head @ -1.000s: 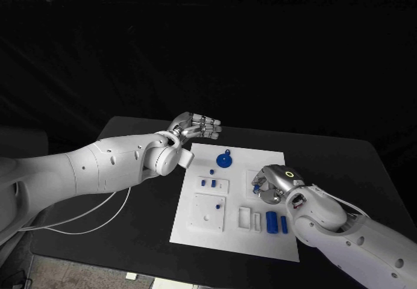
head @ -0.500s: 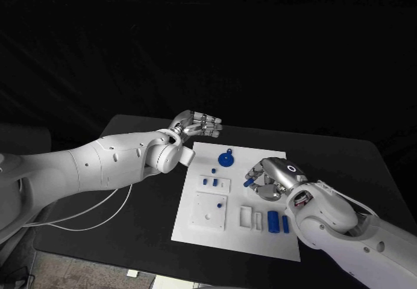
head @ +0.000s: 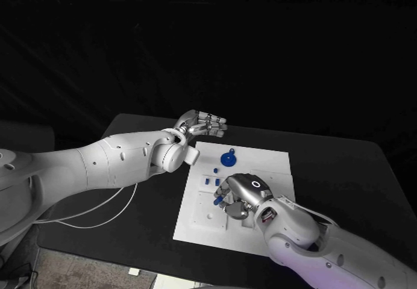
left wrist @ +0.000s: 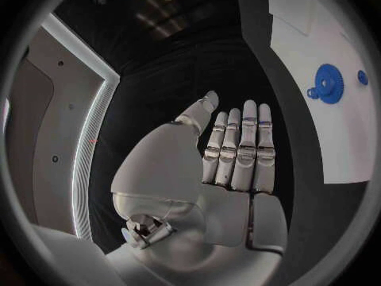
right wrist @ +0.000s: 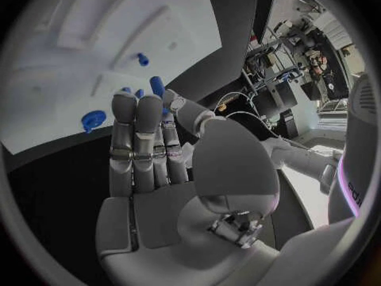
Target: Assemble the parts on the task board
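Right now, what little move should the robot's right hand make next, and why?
Probably lower a little and set its part down. The right hand hovers over the middle of the task board, and a small blue piece seems pinched at its fingertips. The left hand waits beyond the board's far corner, holding nothing.

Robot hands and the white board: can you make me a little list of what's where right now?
board: white task board in the middle of the black table
left hand: off the board's far left corner, holding nothing
right hand: over the board's middle; holding a small blue piece
blue gear: lies near the board's far edge
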Tool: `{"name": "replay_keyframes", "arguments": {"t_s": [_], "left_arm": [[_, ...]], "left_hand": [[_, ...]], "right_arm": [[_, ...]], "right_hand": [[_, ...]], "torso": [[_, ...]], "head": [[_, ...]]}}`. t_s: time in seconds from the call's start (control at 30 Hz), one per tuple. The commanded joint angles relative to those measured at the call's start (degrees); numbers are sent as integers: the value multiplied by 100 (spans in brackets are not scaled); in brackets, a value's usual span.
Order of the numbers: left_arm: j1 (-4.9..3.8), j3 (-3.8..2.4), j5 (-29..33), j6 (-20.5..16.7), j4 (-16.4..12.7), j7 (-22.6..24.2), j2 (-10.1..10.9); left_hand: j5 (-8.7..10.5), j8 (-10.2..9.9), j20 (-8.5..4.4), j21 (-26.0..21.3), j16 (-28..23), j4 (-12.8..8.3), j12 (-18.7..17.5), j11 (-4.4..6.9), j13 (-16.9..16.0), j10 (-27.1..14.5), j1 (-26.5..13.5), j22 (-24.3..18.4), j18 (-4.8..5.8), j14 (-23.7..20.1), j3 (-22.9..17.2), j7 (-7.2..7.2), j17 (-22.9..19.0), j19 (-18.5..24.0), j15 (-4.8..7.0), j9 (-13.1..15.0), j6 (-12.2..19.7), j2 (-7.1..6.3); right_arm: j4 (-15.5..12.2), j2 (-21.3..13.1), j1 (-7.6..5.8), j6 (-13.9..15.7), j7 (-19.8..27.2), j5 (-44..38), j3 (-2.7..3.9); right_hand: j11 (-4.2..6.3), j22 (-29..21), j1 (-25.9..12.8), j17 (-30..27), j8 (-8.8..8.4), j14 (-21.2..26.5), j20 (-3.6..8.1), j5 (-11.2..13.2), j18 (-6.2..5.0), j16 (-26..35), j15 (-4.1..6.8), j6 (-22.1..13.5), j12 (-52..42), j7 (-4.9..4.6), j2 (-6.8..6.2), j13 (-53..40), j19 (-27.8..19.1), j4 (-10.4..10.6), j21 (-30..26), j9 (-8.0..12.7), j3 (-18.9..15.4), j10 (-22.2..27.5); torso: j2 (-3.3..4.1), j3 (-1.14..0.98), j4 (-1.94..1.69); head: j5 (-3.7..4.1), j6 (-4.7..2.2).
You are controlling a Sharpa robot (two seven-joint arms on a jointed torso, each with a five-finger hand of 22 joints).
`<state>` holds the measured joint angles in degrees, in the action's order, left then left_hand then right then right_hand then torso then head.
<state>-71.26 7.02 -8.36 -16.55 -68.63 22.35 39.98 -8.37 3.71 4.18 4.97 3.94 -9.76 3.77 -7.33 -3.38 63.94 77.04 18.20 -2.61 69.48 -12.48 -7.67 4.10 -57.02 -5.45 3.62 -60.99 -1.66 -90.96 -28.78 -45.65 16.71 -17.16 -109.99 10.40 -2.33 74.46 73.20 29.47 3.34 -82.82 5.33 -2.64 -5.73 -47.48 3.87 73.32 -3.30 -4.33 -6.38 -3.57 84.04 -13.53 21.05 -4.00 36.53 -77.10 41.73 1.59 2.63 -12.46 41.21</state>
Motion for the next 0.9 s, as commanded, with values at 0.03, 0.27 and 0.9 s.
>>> {"name": "replay_keyframes", "arguments": {"t_s": [0.03,0.27,0.9], "left_arm": [[-6,-5,46,96,9,29,-32],[-6,-4,49,107,34,24,-73],[-5,-3,50,136,56,7,-83]], "left_hand": [[29,-12,46,33,-17,3,-22,-2,6,-34,2,-5,70,-15,36,-18,3,-7,-27,-3,1,43],[29,-12,46,33,-17,3,-22,-2,6,-34,2,-5,70,-15,36,-18,3,-7,-27,-3,1,43],[30,-10,48,34,-17,13,-22,-4,6,-38,1,-28,73,-18,42,-18,3,-5,-28,-2,0,47]], "right_arm": [[59,135,34,-104,144,-282,-58],[256,366,62,-107,167,-432,-253],[401,417,75,-231,144,-679,-425]], "right_hand": [[132,13,-7,11,35,1,37,-13,-13,39,40,52,-13,7,42,-5,26,-41,-29,-6,-7,-160],[130,35,-20,16,33,-1,34,-15,-17,44,39,50,-11,6,51,-5,38,-62,-43,-6,-1,-161],[133,100,-40,29,34,-6,32,-16,-11,38,39,64,-12,10,50,-6,57,-97,-35,-8,16,-171]], "torso": [[5,-9,-12],[0,-11,-14],[-2,-1,-11]], "head": [[-14,14],[-29,32],[-72,76]]}}
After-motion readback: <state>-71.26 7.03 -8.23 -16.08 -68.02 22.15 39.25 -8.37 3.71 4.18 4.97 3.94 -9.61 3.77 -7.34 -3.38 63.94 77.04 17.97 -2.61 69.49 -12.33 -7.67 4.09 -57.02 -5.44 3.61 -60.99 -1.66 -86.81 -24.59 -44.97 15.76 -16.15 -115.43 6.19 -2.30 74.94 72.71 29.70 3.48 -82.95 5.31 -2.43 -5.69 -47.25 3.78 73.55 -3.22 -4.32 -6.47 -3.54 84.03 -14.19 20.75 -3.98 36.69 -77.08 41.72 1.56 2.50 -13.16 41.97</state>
